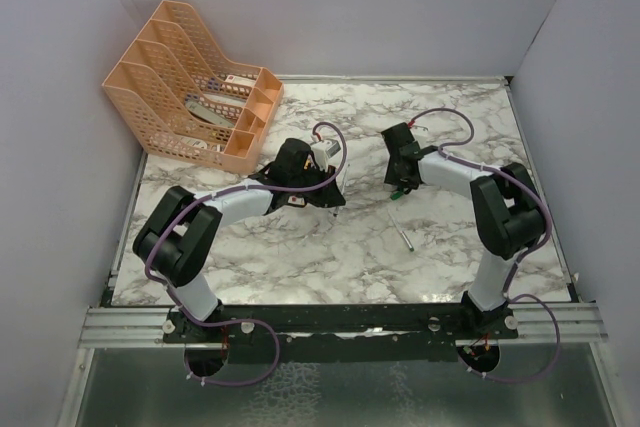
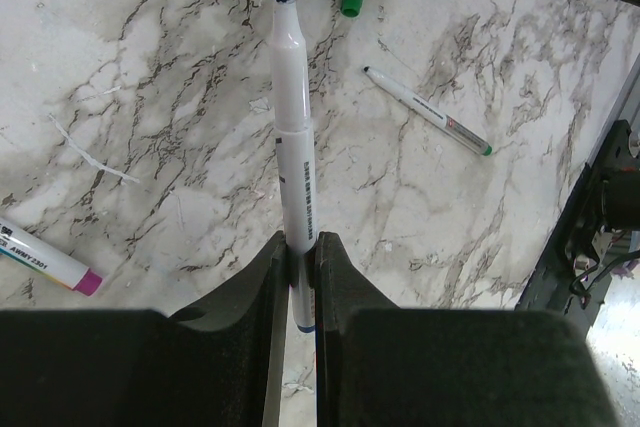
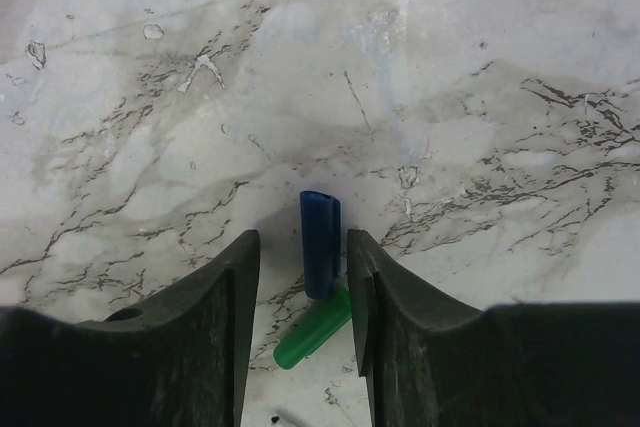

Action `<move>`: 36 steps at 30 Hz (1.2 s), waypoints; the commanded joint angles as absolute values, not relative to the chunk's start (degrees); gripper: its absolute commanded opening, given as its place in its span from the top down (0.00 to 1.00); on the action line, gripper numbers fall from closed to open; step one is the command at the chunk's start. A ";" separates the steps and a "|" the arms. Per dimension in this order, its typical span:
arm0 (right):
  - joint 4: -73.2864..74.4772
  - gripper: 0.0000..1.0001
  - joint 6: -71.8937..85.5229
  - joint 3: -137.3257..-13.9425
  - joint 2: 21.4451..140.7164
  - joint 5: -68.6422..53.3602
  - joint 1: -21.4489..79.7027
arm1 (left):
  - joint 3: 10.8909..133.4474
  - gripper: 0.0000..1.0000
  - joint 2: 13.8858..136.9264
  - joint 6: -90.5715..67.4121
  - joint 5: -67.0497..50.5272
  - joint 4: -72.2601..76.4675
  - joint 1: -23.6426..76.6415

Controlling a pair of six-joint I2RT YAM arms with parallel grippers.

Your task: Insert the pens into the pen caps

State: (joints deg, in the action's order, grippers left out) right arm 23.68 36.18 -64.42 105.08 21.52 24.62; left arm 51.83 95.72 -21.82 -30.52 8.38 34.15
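Here, pen (image 2: 293, 147) pinched in left fingers (image 2: 248, 292), blue cap (image 3: 320, 242) between parted right fingers (image 3: 215, 292)

Left arm (image 1: 210, 212) is folded at the elbow, forearm reaching past the front of the orange tray rack (image 1: 190, 87) toward the middle of the table. The left gripper (image 2: 297, 242) sits near the rack's front corner, jaws clamped on a blue-tipped pen (image 2: 293, 127). Right arm (image 1: 505, 212) - elbow raised, forearm angled back toward the rack - carries the right gripper (image 3: 300, 237) well apart from it, jaws parted.
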 commanded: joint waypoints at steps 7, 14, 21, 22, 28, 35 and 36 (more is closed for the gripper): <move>23.44 0.84 37.26 -63.72 107.84 20.34 23.32 | 53.05 1.00 95.88 -20.34 -32.09 8.15 34.37; 23.54 0.99 37.57 -63.15 108.61 18.33 22.94 | 53.73 1.00 96.01 -19.63 -32.07 7.41 34.36; 22.13 0.99 35.93 -63.59 105.11 15.39 22.99 | 54.50 1.00 96.05 -18.73 -32.00 5.98 34.36; 21.20 0.99 35.42 -63.30 103.92 14.58 23.01 | 54.49 1.00 95.94 -18.61 -31.92 5.90 34.37; 8.92 0.99 32.77 -57.75 93.12 6.45 23.00 | 54.39 1.00 94.81 -19.87 -32.69 6.16 34.37; -9.16 0.99 31.24 -47.37 79.16 -4.07 23.02 | 52.49 1.00 93.68 -25.45 -37.29 11.57 34.51; -11.36 0.99 31.22 -46.38 77.54 -5.25 23.02 | 52.74 1.00 93.49 -25.42 -37.64 11.49 34.54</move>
